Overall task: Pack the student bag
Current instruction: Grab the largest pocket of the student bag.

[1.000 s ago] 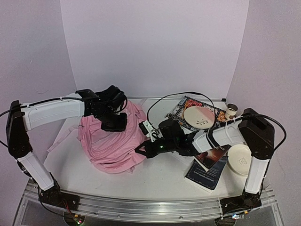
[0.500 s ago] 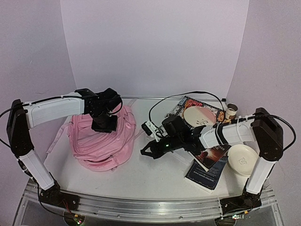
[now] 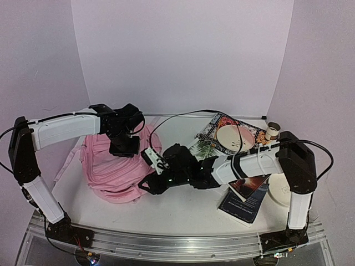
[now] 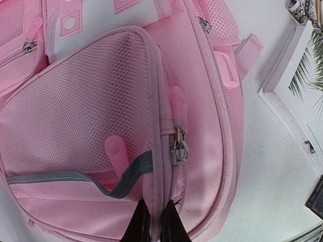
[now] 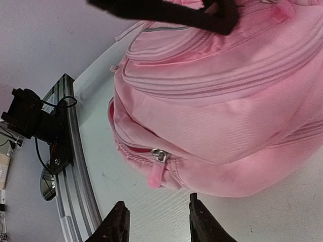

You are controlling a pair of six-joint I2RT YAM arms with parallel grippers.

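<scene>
The student bag (image 3: 113,166), a soft pale-pink backpack, lies on the left half of the table. My left gripper (image 3: 125,145) is over its far side, and the left wrist view shows the gripper (image 4: 156,224) shut on a fabric ridge of the student bag (image 4: 91,126), just below a metal zip slider (image 4: 179,147). My right gripper (image 3: 147,186) sits low at the bag's near right edge. From the right wrist, that gripper (image 5: 157,214) is open on the table, with nothing between its fingers. A pink zip pull (image 5: 156,174) hangs from the bag (image 5: 217,116) just beyond it.
Right of the bag are a patterned book (image 3: 213,126) under a round plate (image 3: 234,137), a small cup (image 3: 272,131), dark books (image 3: 244,200) and a white dish (image 3: 280,191). A cable (image 3: 188,115) arcs above the table. The metal rail (image 5: 70,151) runs along the near edge.
The bag was drawn left and settled into a more compact shape. My right gripper let go, opened and followed the bag leftward to its near right edge. The left gripper kept its hold.
</scene>
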